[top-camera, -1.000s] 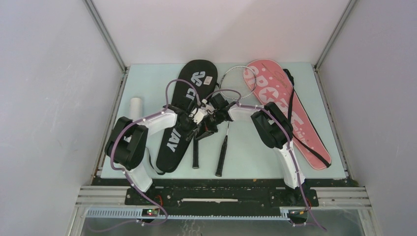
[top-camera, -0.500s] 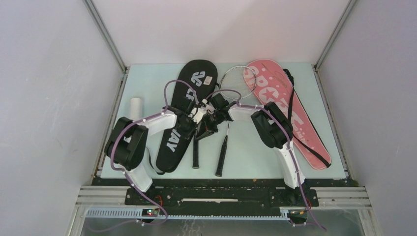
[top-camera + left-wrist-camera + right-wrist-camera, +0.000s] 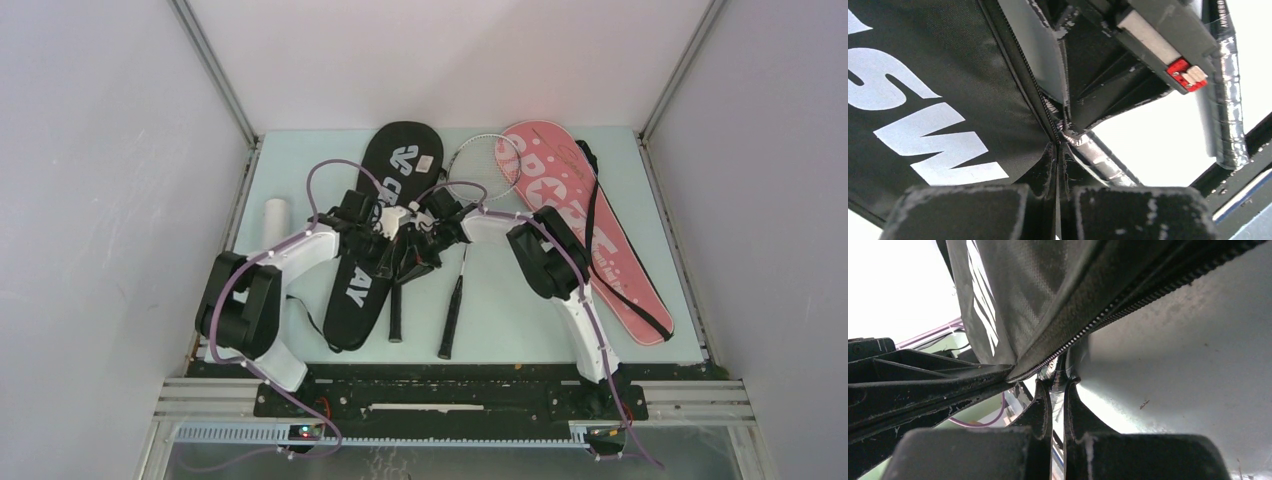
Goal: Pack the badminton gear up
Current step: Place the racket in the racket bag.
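The left gripper [image 3: 1057, 146] is clamped on the black cover's [image 3: 352, 292] zipper edge [image 3: 1020, 75] and the right gripper is at the top of the racket's handle; the flaps should be parted evenly, without jerking.

Work cell seen from above.
You face a pale green table [image 3: 505, 315] enclosed by plain white walls [image 3: 450, 60] at left, back and right, with metal posts [image 3: 213, 75] in the far corners and even, bright light.
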### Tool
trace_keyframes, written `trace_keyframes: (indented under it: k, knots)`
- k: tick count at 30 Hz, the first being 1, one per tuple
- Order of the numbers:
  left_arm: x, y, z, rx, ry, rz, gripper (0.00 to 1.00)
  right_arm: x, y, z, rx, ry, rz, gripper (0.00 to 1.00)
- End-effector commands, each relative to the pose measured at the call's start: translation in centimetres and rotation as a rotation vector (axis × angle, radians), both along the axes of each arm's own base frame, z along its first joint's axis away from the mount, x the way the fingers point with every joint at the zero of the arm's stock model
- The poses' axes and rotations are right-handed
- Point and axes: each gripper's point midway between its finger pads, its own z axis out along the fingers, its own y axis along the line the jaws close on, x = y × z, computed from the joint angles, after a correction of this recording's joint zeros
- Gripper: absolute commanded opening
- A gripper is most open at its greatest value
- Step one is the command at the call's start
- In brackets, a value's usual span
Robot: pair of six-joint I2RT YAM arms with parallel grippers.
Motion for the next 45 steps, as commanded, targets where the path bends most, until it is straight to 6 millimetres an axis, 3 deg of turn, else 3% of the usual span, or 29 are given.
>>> trace_keyframes:
  k: [1,7,16,27,31,38,45]
  knots:
    - [-1.6,-2.9,2.1,-0.179,0.06,-0.055,0.0,3.7,-0.6,-1.4,-0.019,-0.027,-0.104,0.0]
    - [-1.5,-3.6,2.8,-0.259,0.122,-0.052,0.0,4.8,0.0,-0.4,0.058,0.01,-0.129,0.0]
    - [-0.8,-3.2,3.6,-0.361,0.187,0.022,0.0,4.7,1.9,0.2,0.145,0.105,-0.15,0.0]
    - [1.9,-1.0,2.7,-0.419,0.241,0.212,0.0,2.1,3.6,-1.2,0.068,0.111,-0.13,0.0]
    - [2.4,0.1,1.9,-0.406,0.234,0.254,0.0,1.2,4.2,-1.1,0.065,0.112,-0.112,0.13]
    - [2.6,2.2,0.8,-0.292,0.152,0.261,0.0,2.8,1.8,-1.2,-0.043,-0.028,-0.127,0.34]
    - [3.0,2.9,1.7,-0.272,0.105,0.272,0.0,6.4,-2.1,-0.4,-0.186,-0.193,-0.216,0.4]
